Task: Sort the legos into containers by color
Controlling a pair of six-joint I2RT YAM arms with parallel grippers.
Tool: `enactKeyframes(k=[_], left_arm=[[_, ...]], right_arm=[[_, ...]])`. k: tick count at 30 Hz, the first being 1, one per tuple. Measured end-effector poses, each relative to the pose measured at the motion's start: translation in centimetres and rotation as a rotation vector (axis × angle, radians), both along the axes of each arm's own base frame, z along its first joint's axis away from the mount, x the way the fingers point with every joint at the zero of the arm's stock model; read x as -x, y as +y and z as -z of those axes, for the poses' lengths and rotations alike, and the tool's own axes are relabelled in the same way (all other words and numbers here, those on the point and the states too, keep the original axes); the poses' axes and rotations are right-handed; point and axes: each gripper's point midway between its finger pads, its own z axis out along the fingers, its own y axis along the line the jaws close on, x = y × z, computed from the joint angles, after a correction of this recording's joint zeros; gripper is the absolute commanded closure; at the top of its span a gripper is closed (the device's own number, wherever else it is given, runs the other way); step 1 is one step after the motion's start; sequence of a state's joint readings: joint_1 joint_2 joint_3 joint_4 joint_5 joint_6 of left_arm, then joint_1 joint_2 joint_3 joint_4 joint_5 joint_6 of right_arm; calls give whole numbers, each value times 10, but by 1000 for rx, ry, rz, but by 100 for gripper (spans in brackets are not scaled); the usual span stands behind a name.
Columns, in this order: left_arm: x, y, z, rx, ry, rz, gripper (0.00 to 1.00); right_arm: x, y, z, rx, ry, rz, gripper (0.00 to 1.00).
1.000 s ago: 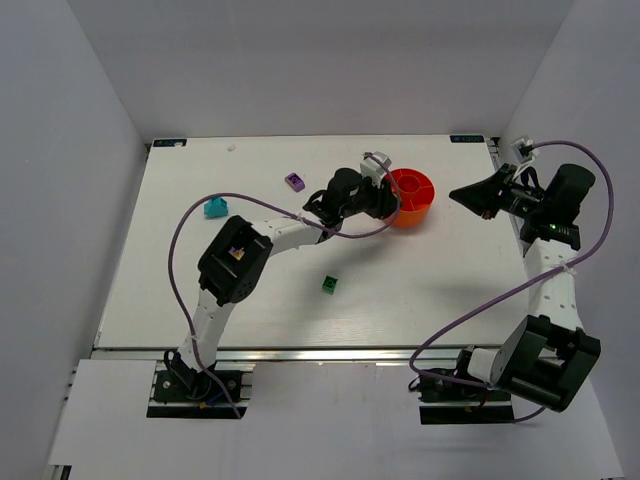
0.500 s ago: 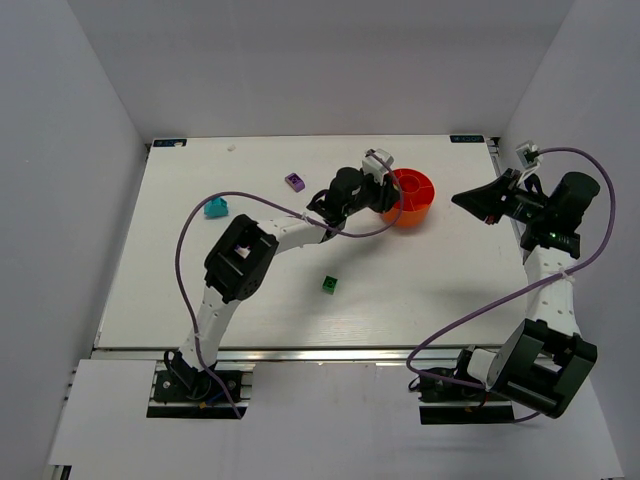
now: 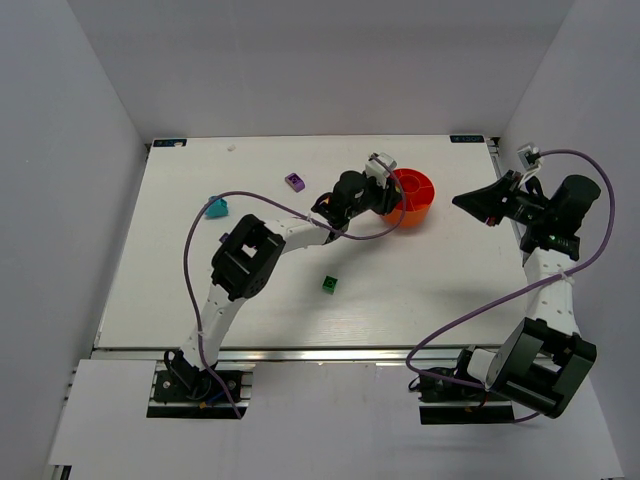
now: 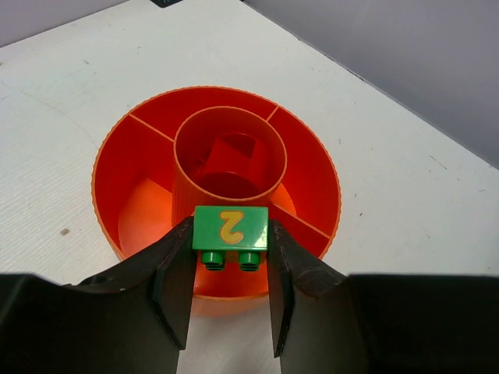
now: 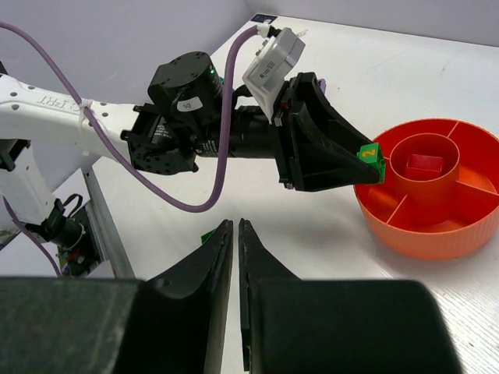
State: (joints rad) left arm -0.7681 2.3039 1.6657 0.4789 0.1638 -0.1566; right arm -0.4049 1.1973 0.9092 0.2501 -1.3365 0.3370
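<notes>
So your green lego [image 4: 231, 227] is a little two-stud block with a curly yellow "2" printed on one flat face. The studs point down toward the wrist camera and the number face looks up. Your left gripper [image 4: 231, 238] is pinching it by its two ends, one black finger on each side, and the block sits level between them.

It hangs above the left rim of the orange bowl [image 4: 316, 167], clear of the table and just short of the central cup [image 4: 184, 183]. The bowl is round, with a ring of wedge compartments split by thin dividers around that cup. A red brick [image 5: 425, 165] lies in the cup.

Out on the white table [image 3: 200, 300], a purple lego [image 3: 294, 181] sits left of the bowl. A teal one [image 3: 215, 208] is further left, and another green one [image 3: 329, 284] lies nearer the arm bases.

Your right gripper [image 5: 235, 234] hovers well to the right of the bowl, aimed back at it. Its fingers are nearly pressed together, with just a sliver of a gap and nothing in it.
</notes>
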Motion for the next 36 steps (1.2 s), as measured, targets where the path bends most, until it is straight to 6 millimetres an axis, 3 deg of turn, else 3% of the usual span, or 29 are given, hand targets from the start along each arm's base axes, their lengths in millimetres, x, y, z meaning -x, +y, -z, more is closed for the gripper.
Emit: enactKeyframes(k=[5,9,11,16,19,20,21,22,23,26,28,29,30,31,32,34,35,36], left_arm=[[-1,0,7,-8,7,-1,48],[-1,0,9,-10,9,-4,45],[-1,0,8,-9,6,-4,39],[-2,0,7,-8,3,-5,40],[-2,0,3,-1,4,-7,58],[-1,0,0,4,4,-8,81],[2,3,-4,9,10,-10,92],[4,7,-10,9,11,-16,100],[8,11,-18,15,14,-22,100],[26,39,-51,8,28,-52,100],[45,66,-85,2,38,-73,100],[55,83,-114,19,19,-86,96],[63,99,-133,24,12,-105,86],[72,120,-152,24,3,-135,57],[79,143,-168,22,-10,-175,46],[94,190,-185,23,-27,-274,33],[101,215,-182,7,-22,-335,32],[110,239,-173,-21,-4,-395,31]], right_arm=[[0,0,2,-2,0,-2,82],[1,0,1,-5,5,-2,78],[1,0,1,-7,8,-2,74],[1,1,1,-6,4,-5,68],[3,1,2,2,-13,-17,67],[4,2,3,8,-24,-25,66],[6,4,6,16,-38,-37,66],[10,7,9,30,-63,-57,65],[13,10,12,43,-86,-73,63],[21,30,22,108,-180,-126,55],[20,51,30,184,-251,-162,52],[21,62,35,217,-272,-187,51],[21,73,42,251,-279,-209,50],[22,89,52,289,-279,-240,48],[23,103,66,330,-265,-269,46],[25,129,100,430,-210,-315,39],[27,140,118,485,-171,-331,36],[28,151,139,547,-126,-346,27]])
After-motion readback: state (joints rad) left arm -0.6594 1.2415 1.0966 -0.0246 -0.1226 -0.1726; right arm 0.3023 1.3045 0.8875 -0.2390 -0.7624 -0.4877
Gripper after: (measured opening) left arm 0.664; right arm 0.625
